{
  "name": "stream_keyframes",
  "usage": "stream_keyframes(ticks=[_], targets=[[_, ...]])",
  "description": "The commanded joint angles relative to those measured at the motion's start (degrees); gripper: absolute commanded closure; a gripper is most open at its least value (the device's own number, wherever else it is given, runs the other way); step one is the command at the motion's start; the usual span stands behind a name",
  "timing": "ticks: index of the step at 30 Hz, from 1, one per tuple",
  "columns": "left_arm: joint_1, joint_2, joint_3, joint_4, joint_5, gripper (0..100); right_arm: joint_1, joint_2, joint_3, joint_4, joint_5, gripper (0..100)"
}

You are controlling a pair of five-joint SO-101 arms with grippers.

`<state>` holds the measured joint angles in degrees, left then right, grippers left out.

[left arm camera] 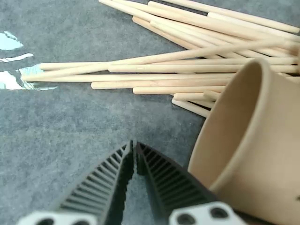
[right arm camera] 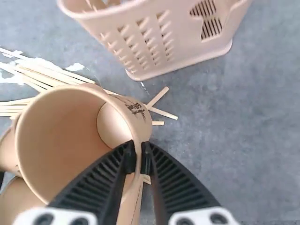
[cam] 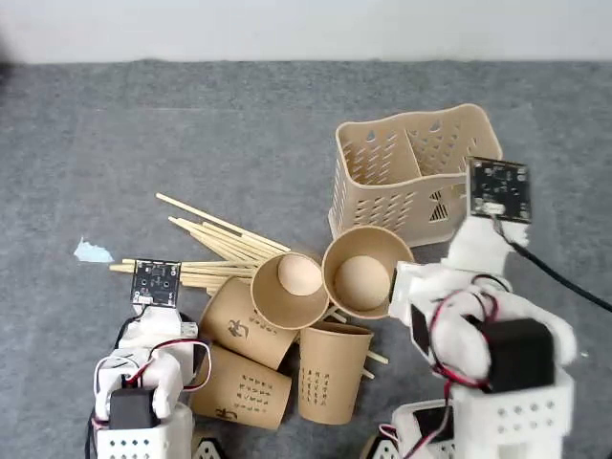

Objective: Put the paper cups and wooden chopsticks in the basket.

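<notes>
My right gripper [right arm camera: 137, 150] is clamped on the rim of one paper cup [right arm camera: 65, 140], its thin wall between the jaws. The cup sits just short of the basket [right arm camera: 154, 47]. It is light and I judge it easy to crush, so the rolled rim is the stiffest place to hold. My left gripper [left arm camera: 133, 150] is closed on nothing, low over the grey table [left arm camera: 70, 126] beside the wooden chopsticks [left arm camera: 164, 70]. Those are stiff, thin and likely to roll. They lie flat, so I would take one near its middle or where it rests across another. The other cups [cam: 244, 382] crowd together and several lie over the chopsticks' ends, pinning them. The basket's divider narrows each opening. A pale scrap [cam: 93, 252] lies off to the side.
</notes>
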<state>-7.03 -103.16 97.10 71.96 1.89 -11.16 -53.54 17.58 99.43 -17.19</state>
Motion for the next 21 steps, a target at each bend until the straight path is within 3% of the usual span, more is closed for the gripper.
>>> stream_keyframes(ticks=[1, 18, 21], targets=[[-0.1, -0.9, -0.6, 0.2, -0.1, 99, -0.2, 0.1, -8.8, 2.8, 1.8, 99.1], [-0.1, -0.9, -0.6, 0.2, -0.1, 99, 0.0, 0.7, -28.7, 1.0, 4.1, 99.1], [-0.1, -0.9, -0.6, 0.2, -0.1, 99, 2.7, 0.7, -31.0, -0.7, 4.2, 99.1]])
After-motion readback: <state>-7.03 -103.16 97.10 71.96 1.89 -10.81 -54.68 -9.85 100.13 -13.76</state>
